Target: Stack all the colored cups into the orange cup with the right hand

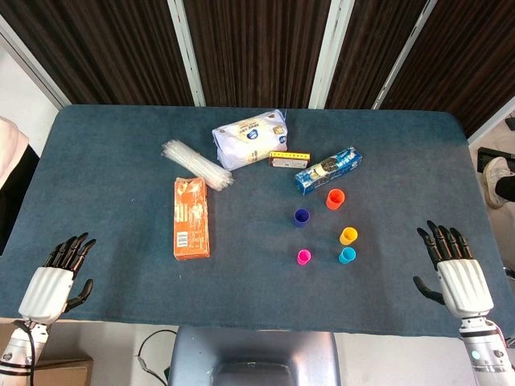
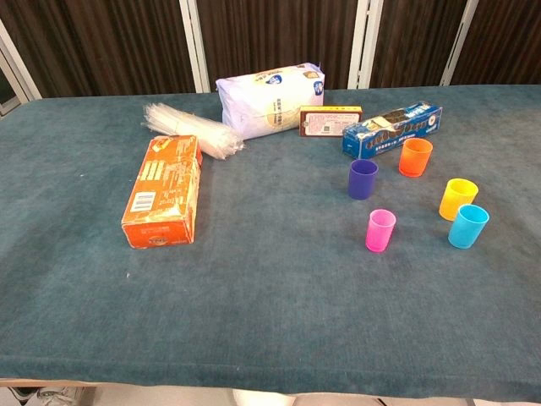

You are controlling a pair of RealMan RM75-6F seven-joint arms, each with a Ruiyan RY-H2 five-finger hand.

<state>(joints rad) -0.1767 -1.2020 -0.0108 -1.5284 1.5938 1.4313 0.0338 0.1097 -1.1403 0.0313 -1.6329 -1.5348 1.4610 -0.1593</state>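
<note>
Plastic and light, the small cyan cup [image 1: 347,255] beside the yellow plastic cup [image 1: 348,236] could tip if the empty, spread-fingered right robot hand [image 1: 455,269] clips it.

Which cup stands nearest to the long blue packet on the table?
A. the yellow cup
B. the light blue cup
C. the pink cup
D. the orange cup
D: in the chest view the orange cup stands just in front of the blue packet, while the pink cup, the light blue cup and the yellow cup all stand farther toward the near edge.
</note>
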